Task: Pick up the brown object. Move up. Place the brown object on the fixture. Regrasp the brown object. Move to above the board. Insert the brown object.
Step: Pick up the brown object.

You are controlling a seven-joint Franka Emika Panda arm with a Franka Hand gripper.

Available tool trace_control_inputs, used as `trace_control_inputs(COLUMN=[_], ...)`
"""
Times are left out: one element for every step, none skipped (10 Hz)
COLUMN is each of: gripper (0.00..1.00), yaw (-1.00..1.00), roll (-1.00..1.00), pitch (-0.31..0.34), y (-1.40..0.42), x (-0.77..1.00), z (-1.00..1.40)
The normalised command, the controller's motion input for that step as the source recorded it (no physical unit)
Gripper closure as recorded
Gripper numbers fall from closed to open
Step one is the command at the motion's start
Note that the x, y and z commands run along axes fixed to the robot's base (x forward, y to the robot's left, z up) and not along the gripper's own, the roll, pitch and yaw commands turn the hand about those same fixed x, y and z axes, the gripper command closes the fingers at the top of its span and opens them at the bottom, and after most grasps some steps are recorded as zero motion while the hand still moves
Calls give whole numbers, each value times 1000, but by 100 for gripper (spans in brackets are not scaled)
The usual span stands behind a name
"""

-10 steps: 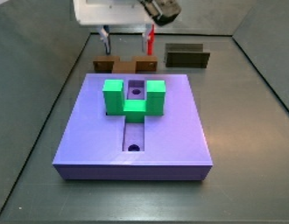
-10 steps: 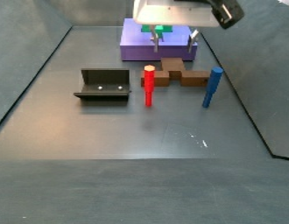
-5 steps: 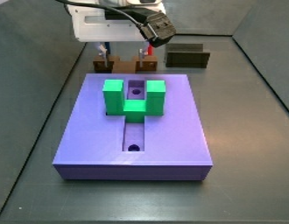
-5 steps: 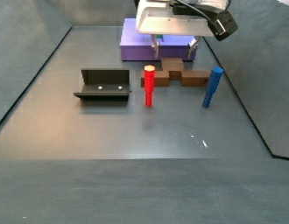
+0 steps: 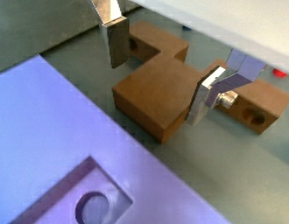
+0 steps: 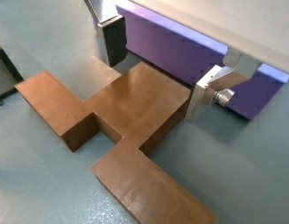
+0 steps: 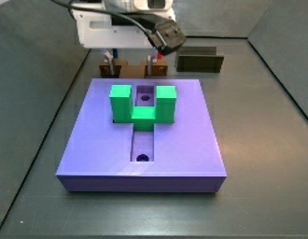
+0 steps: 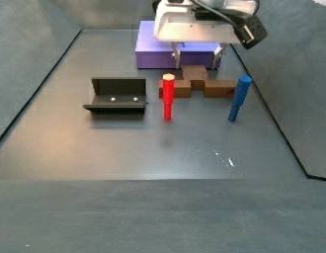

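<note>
The brown object (image 6: pixel 135 109) is a tan-brown piece with arms lying flat on the floor just behind the board; it also shows in a wrist view (image 5: pixel 171 96) and in both side views (image 8: pixel 205 86) (image 7: pixel 156 69). My gripper (image 6: pixel 154 87) is open and low over it, with one silver finger on each side of its middle block, not touching it, as a wrist view (image 5: pixel 157 90) also shows. The lavender board (image 7: pixel 150 131) carries the green block (image 7: pixel 142 105). The dark fixture (image 8: pixel 116 97) stands apart on the floor and also shows in a side view (image 7: pixel 201 61).
A red peg (image 8: pixel 167 97) and a blue peg (image 8: pixel 238 99) stand upright on the floor close to the brown object, on the side away from the board. The board's edge (image 6: pixel 193 57) lies right beside the gripper. Grey walls ring the floor.
The gripper has come down to the brown object and now straddles its middle block. Nothing else has moved.
</note>
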Motion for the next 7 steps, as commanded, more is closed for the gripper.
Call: trace_control_inputs(gripper=[0, 0, 0, 0, 0, 0, 0], yaw=[0, 0, 0, 0, -3, 0, 0], roll=[0, 0, 63, 90, 104, 121, 100], pitch=[4, 9, 40, 59, 59, 46, 17], y=[-66, -46, -80, -86, 0, -51, 0], x=[166, 40, 40, 6, 0, 0, 0], z=[-260, -203, -123, 0, -20, -89, -189])
